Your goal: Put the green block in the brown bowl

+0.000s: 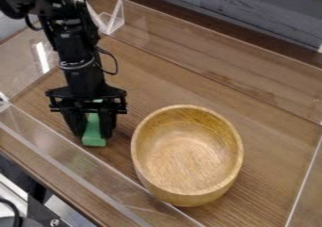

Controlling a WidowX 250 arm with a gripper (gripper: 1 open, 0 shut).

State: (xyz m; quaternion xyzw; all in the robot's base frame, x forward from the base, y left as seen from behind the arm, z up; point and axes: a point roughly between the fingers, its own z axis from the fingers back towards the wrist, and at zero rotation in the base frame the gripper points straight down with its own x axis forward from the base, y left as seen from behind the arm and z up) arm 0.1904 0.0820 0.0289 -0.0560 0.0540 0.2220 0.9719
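Nearest us sits the bowl (187,154), upright on the wooden table (239,75). Just left of it, and apart from it, we see the gripper (94,121) pointing straight down, its jaws closed on the block (94,129), which stands on the table between the fingers.

The end effector (89,116) covered the upper part of the green block (94,133); the arm (63,28) was cut off at the top edge.
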